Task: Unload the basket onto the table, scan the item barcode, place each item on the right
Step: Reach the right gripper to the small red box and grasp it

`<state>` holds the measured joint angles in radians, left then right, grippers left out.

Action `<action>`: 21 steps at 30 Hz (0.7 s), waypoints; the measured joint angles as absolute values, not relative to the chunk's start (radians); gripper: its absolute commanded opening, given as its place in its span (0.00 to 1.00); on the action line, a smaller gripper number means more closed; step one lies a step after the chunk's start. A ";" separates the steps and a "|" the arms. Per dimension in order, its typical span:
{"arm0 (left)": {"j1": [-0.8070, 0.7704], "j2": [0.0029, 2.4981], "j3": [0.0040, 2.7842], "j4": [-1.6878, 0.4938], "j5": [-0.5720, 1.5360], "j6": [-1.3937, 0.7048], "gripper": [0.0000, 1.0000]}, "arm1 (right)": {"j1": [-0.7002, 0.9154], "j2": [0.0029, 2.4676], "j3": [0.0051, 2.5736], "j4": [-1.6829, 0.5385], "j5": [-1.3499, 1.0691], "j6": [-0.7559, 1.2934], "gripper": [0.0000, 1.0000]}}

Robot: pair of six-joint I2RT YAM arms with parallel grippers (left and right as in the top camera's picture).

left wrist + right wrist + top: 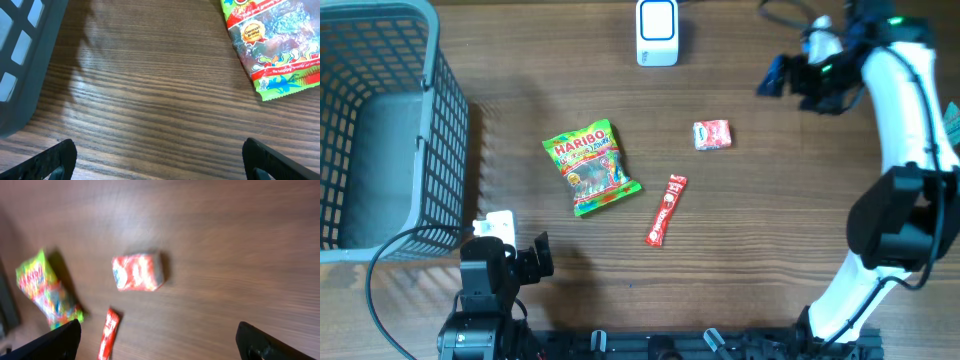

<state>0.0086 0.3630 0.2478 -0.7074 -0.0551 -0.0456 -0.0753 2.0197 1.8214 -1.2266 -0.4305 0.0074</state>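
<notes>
Three snack items lie on the wooden table: a green Haribo bag (pixel 590 167), a small red and white packet (pixel 712 134) and a red stick packet (pixel 666 209). No barcode shows on any of them. A white scanner (pixel 657 32) stands at the far edge. My right gripper (pixel 780 75) hangs open and empty to the right of and above the small packet (pixel 137 272); in its wrist view (pixel 157 342) nothing lies between the fingers. My left gripper (pixel 532 256) is open near the front left, with bare wood between its fingers (pixel 160 160). The Haribo bag (pixel 272 45) is ahead to its right.
A grey plastic basket (pixel 380 130) fills the left side, and its wall (pixel 25 60) is close to my left gripper. A black cable (pixel 390 255) curves by the basket's front. The right wrist view is blurred and also catches the Haribo bag (pixel 45 292) and stick packet (pixel 108 332).
</notes>
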 measured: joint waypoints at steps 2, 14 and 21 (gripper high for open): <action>0.009 0.363 0.248 -0.707 -0.055 -0.046 1.00 | -0.036 2.020 1.752 -1.171 -0.446 -0.012 1.00; 0.009 0.363 0.248 -0.707 -0.055 -0.046 1.00 | 0.115 2.157 1.625 -0.893 -0.464 -0.033 0.93; 0.009 0.363 0.248 -0.707 -0.055 -0.046 1.00 | 0.093 2.203 1.625 -0.895 -0.451 -0.037 0.88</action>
<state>0.0086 0.3630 0.2478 -0.7074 -0.0551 -0.0456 0.0933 2.2028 1.6253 -0.8951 -0.4511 -0.0368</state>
